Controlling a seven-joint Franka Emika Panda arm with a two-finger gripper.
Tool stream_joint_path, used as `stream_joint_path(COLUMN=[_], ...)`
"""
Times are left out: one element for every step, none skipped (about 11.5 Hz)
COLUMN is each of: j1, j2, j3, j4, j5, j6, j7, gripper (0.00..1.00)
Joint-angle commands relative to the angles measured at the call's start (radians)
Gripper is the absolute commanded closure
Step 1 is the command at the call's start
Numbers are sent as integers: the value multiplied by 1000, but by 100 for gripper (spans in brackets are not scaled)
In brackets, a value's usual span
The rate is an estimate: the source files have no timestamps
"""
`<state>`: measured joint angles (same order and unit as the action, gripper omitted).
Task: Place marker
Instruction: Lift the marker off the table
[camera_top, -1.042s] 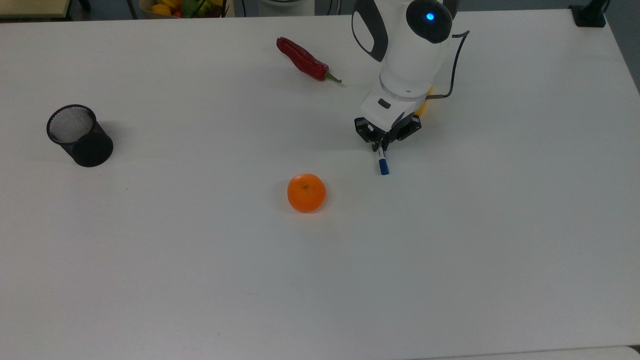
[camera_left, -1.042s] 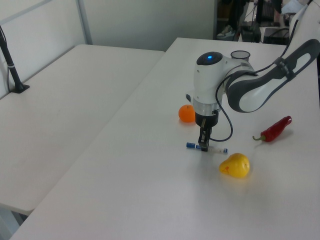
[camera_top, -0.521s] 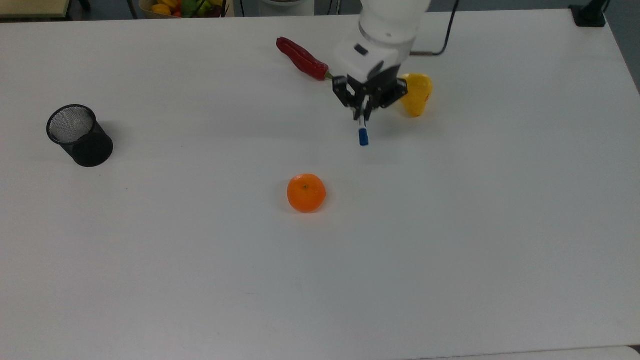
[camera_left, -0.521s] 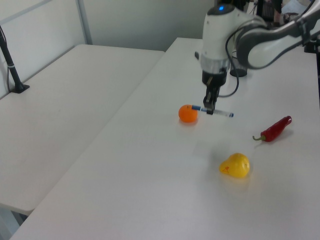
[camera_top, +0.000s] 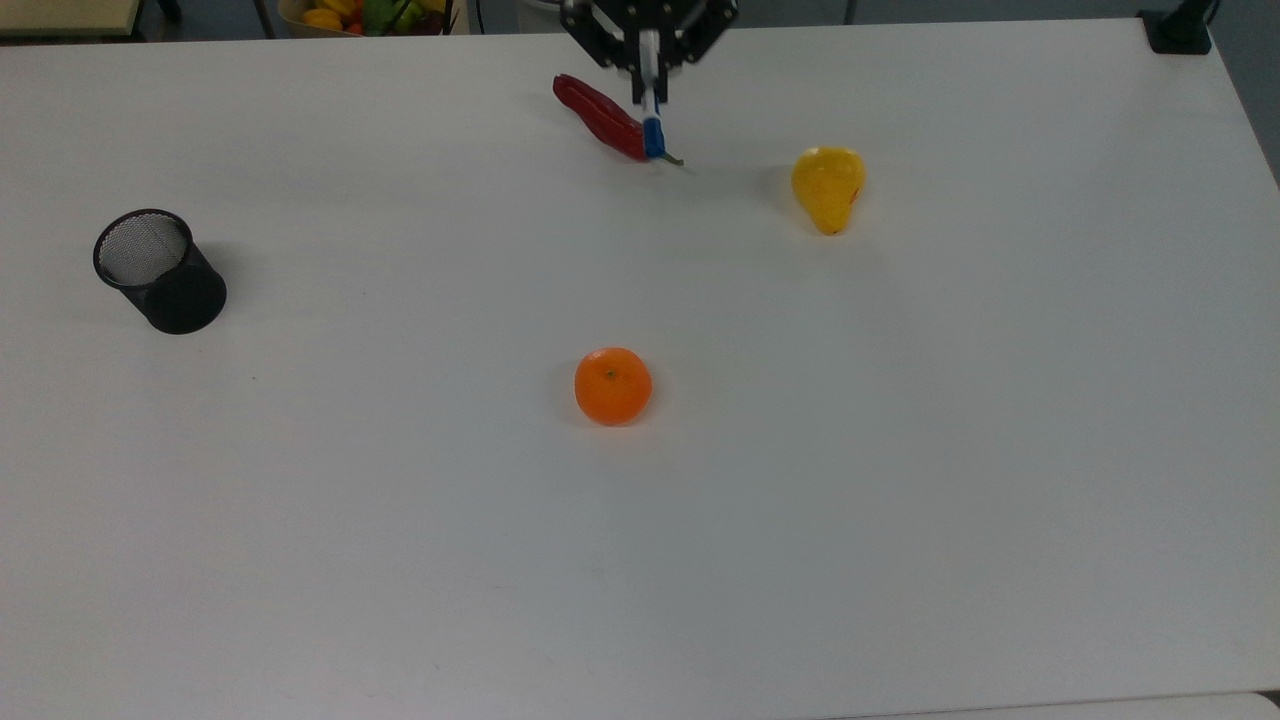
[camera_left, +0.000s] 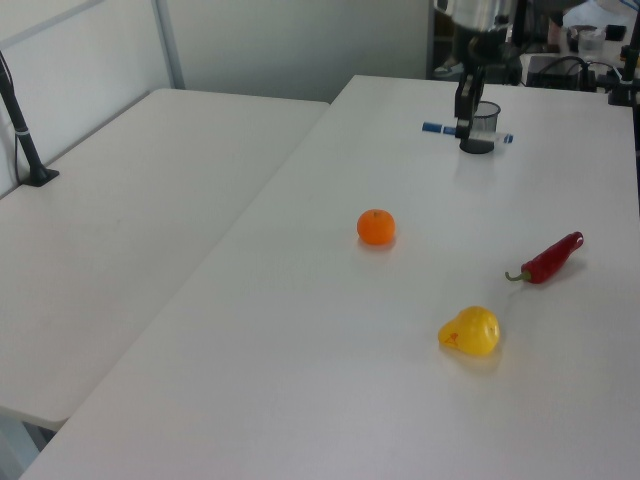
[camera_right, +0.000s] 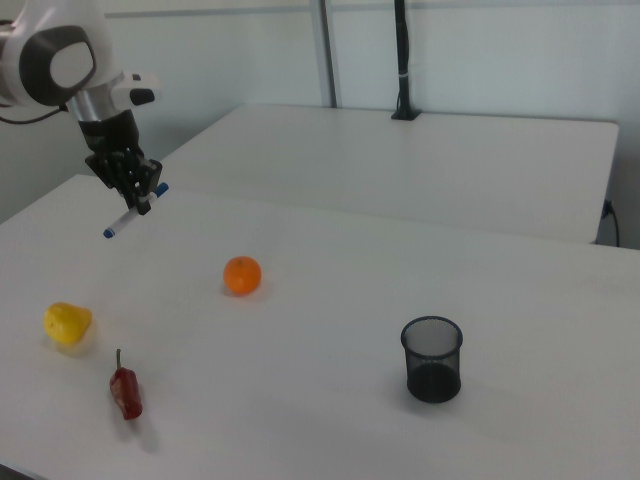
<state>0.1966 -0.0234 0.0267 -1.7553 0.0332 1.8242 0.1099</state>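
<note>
Since the earlier frames the marker (camera_top: 652, 118) has risen off the table (camera_top: 900, 450) and travelled toward the top view's upper edge. It hangs in the air, roughly level, clamped mid-barrel between the closed fingers of the gripper (camera_top: 648, 62). In the top view its blue cap overlaps the red pepper (camera_top: 601, 118). The pear (camera_top: 828, 186), orange (camera_top: 612, 385) and black mesh cup (camera_top: 158, 270) sit well apart.
</note>
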Motion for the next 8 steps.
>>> stream_joint_path(j1=[18, 18, 18, 17, 14, 6, 3, -5], j2=[-84, -93, -98, -102, -104, -102, -98, -99], j3=[-112, -144, -175, -206, -237, -261, -292, -316], j4=[-1, 16, 17, 17, 17, 17, 17, 17], j5=[50, 51, 51, 51, 51, 50, 44, 40], j6=[-77, -104, -114, -114, -108, -100, -92, -62], j7=[-116, -145, -163, -182, -203, -220, -239, -254], gripper=[100, 100, 100, 100, 100, 100, 100, 100])
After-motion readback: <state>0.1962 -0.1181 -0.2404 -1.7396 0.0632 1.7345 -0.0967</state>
